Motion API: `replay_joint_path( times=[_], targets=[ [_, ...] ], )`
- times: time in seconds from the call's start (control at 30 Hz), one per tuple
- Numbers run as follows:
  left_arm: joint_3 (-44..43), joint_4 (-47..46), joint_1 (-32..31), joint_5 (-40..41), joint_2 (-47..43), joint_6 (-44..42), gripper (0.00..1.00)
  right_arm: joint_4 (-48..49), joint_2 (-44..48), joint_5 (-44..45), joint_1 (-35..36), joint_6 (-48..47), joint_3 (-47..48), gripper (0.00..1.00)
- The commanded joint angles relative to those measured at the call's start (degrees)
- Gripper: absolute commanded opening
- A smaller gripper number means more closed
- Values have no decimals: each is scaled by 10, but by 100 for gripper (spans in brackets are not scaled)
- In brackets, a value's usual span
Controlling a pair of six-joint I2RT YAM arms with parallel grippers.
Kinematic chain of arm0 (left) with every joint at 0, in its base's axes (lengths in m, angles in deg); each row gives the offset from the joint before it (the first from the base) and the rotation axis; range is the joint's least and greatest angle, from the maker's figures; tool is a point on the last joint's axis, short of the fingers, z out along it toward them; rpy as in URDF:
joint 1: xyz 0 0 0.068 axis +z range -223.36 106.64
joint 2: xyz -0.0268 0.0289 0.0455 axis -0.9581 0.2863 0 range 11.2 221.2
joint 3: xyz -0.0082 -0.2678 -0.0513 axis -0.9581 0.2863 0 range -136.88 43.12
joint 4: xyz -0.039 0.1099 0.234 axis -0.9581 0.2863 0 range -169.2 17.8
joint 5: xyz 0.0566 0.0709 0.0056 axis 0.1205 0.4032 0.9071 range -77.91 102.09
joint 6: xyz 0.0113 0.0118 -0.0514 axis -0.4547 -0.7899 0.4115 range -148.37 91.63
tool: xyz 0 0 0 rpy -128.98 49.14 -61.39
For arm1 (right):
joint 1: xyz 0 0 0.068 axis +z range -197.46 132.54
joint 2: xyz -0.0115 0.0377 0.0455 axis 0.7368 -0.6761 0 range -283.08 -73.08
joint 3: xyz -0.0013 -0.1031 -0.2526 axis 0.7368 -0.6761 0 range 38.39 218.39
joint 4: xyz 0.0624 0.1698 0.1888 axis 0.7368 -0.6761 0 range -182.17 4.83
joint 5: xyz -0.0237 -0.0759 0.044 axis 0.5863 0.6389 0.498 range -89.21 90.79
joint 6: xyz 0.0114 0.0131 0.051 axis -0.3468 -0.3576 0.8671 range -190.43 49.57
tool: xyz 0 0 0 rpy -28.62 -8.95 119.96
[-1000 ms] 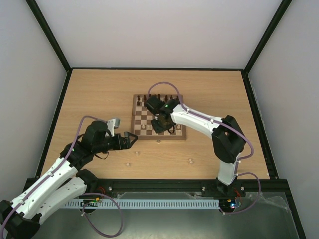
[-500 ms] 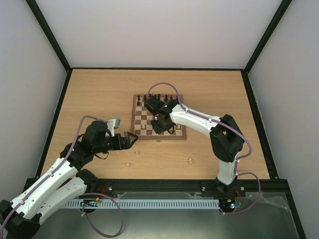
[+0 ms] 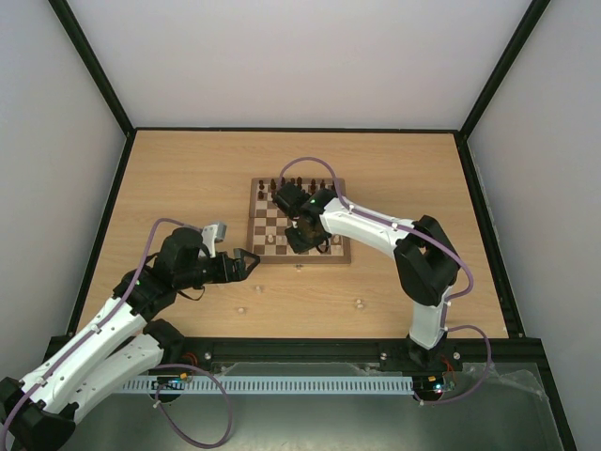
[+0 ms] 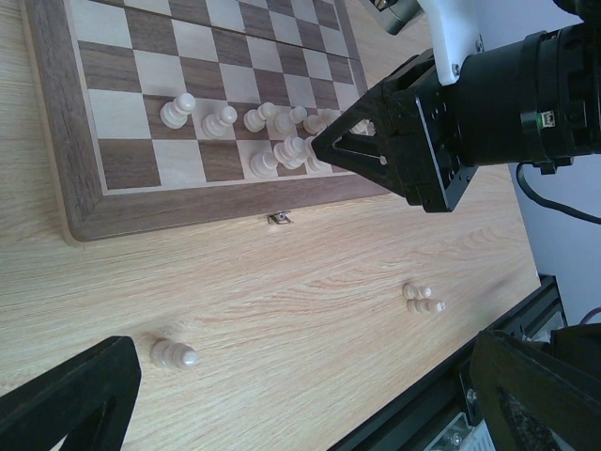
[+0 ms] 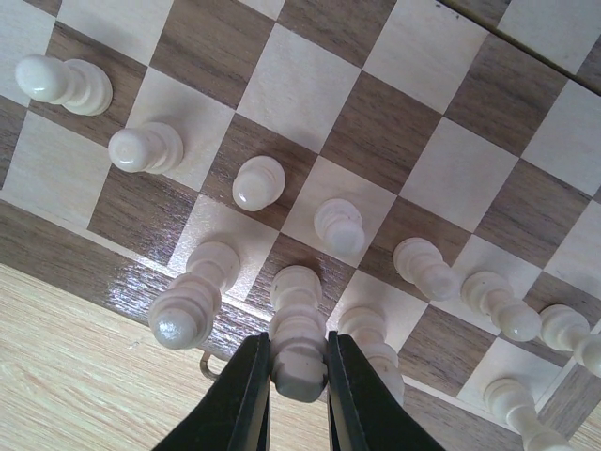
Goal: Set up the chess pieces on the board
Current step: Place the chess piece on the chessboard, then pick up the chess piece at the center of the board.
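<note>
Wood worktop (image 3: 188, 188), white-walled cell. Right tool (image 5: 299, 381) narrow, pinched on pale held piece (image 5: 298, 329), upright at near-edge row of board (image 5: 113, 272), slotted between 2 pale neighbours. Top-down grip likely chosen to seat it without knocking them. Contact with square: cannot tell. Other pale chess pieces (image 5: 258, 183) stand in next row; dark pieces (image 3: 282, 180) at far edge. Left tool (image 3: 246, 263) wide, empty, off board, near loose pieces (image 4: 175, 354) lying on worktop, probably next pickups.
</note>
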Motion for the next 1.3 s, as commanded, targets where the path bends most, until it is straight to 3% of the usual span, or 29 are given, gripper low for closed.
replay_joint_path(
  times=[0.0, 0.87, 1.13, 1.27],
  targets=[
    [1, -14, -1, -3, 0, -9, 99, -12, -13, -3, -4, -5, -8, 9],
    [0, -12, -2, 0, -3, -8, 99, -25, 49, -7, -5, 1, -7, 40],
    [-5, -4, -1, 11, -6, -7, 99, -29, 139, -16, -5, 17, -35, 70],
    [-9, 4, -1, 11, 2, -5, 99, -22, 197, -44, -5, 26, -68, 98]
  ],
)
